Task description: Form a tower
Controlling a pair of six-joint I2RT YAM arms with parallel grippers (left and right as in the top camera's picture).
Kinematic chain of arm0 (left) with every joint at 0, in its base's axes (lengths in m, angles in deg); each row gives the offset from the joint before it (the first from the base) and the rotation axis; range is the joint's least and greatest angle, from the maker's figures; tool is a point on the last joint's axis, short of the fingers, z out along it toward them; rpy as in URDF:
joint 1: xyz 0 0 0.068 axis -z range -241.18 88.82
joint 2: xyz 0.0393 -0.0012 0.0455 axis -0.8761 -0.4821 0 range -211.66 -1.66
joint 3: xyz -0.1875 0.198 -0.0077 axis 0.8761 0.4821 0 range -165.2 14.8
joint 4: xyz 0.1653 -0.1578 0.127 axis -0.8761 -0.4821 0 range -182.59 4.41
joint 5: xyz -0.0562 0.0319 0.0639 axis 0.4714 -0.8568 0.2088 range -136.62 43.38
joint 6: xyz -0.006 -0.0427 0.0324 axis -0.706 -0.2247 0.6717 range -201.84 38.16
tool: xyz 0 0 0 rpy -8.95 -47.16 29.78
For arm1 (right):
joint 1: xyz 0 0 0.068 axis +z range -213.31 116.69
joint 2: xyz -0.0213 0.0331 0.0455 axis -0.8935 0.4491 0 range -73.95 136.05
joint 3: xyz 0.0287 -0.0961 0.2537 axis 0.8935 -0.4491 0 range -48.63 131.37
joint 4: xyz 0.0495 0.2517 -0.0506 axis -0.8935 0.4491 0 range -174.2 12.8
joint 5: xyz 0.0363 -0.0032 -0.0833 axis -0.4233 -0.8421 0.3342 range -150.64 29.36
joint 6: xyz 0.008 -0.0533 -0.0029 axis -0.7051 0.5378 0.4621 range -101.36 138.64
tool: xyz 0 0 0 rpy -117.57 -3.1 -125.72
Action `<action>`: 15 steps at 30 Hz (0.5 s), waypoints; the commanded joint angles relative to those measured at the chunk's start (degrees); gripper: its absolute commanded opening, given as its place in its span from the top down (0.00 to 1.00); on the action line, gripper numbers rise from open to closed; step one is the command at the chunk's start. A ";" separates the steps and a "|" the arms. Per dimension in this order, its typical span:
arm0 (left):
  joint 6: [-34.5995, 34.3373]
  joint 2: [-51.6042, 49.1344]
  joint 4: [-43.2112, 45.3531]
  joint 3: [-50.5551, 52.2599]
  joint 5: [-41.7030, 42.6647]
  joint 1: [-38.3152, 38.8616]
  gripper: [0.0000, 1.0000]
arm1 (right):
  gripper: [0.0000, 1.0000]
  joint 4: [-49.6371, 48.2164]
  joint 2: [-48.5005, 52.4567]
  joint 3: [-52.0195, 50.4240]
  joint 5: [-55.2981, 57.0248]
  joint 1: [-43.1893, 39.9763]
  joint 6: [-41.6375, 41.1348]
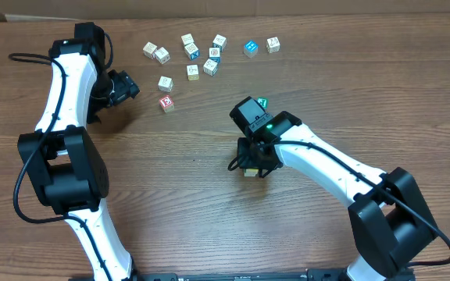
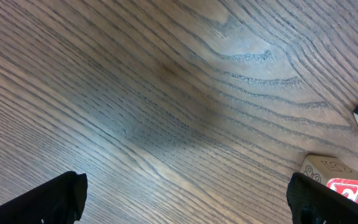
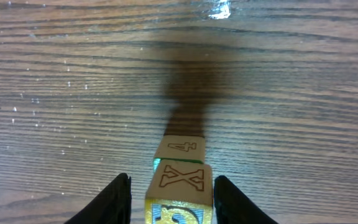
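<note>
The desk (image 1: pixel 209 226) carries everything; seen from overhead, a scatter of loose cubes (image 1: pixel 201 55) lies at about 12 o'clock, well apart from the tower (image 3: pixel 180 186), which stands near the centre, under the right arm. The tower's long axis is upright. From the right wrist it sits directly between the fingers of the right hand (image 3: pixel 173 199), a finger just beside each flank; I cannot tell whether they touch, so grasp or release is unclear. The coming move likely turns on that straddle: the right hand is far nearer. The left hand (image 2: pixel 185 199) hangs wide and released at about 10 o'clock, beside a red-faced cube (image 2: pixel 337 183)
</note>
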 commanded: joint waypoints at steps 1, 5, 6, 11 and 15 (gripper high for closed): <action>0.90 1.64 -0.17 -0.90 -0.48 0.17 0.00 | 0.62 -0.33 -0.46 -0.26 -0.04 0.24 0.20; 0.90 1.64 -0.17 -0.90 -0.48 0.17 0.01 | 0.61 -0.20 -0.46 -0.26 -0.02 0.24 0.20; 0.90 1.64 -0.17 -0.90 -0.46 0.17 0.00 | 0.60 -0.09 -0.46 -0.26 -0.04 0.24 0.22; 0.90 1.64 -0.17 -0.90 -0.46 0.17 0.00 | 0.60 0.02 -0.46 -0.26 -0.09 0.24 3.21; 0.90 1.64 -0.17 -0.90 -0.46 0.17 0.00 | 0.65 0.13 -0.46 -0.26 -0.09 0.24 3.21</action>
